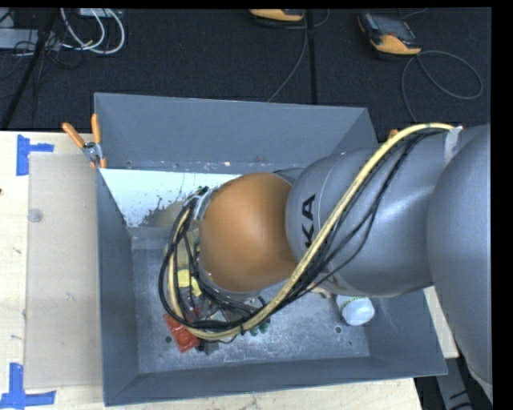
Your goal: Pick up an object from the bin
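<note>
room: dark carpet (200, 56) behind your grey metal bin (240, 144)
things: red lump (183, 336), white round cap (357, 311)
claw (208, 319): under glossy orange dome (244, 232), state you cannot tell

This looks like a robotics lab or test cell, not a home or a shop. A big grey industrial robot arm (385, 224) with maker's lettering on its casing comes in from the right of the frame and takes up much of it. A rounded orange cover (244, 232) sits at its wrist, and a bundle of yellow and black cables (345, 202) runs along it. Below it stands a plain grey metal bin (232, 132) whose bottom is scuffed and speckled. Along the top of the frame is dark floor (200, 56), with loose wires (94, 24) trailing at the upper left and upper right. Of two orange-and-black items (389, 36) near the top edge, one is cut off, and their kind is unclear.
</note>
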Motion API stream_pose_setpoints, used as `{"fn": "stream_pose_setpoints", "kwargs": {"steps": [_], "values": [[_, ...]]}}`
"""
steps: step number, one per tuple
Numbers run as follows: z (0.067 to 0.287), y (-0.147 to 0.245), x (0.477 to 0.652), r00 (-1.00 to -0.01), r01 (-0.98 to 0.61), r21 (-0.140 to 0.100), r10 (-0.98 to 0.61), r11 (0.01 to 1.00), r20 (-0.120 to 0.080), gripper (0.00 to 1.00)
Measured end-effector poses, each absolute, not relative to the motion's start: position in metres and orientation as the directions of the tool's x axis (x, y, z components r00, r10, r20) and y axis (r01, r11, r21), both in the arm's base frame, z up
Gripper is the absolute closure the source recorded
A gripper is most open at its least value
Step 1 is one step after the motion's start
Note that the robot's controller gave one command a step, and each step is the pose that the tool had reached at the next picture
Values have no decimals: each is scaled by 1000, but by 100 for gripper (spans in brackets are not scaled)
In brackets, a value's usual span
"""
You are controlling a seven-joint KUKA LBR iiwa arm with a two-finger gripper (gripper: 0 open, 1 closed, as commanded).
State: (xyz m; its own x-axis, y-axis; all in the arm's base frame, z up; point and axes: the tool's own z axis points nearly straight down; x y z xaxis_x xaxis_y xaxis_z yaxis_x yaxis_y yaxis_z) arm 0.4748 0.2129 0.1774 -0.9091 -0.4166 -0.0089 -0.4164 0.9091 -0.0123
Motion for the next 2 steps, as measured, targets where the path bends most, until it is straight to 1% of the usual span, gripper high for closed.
{"fn": "stream_pose_setpoints", "kwargs": {"steps": [1,2], "values": [[177,213,475,-909,-416,-12,-416,909,-9,100],[231,220,477,-912,-411,-12,-411,912,-3,100]]}}
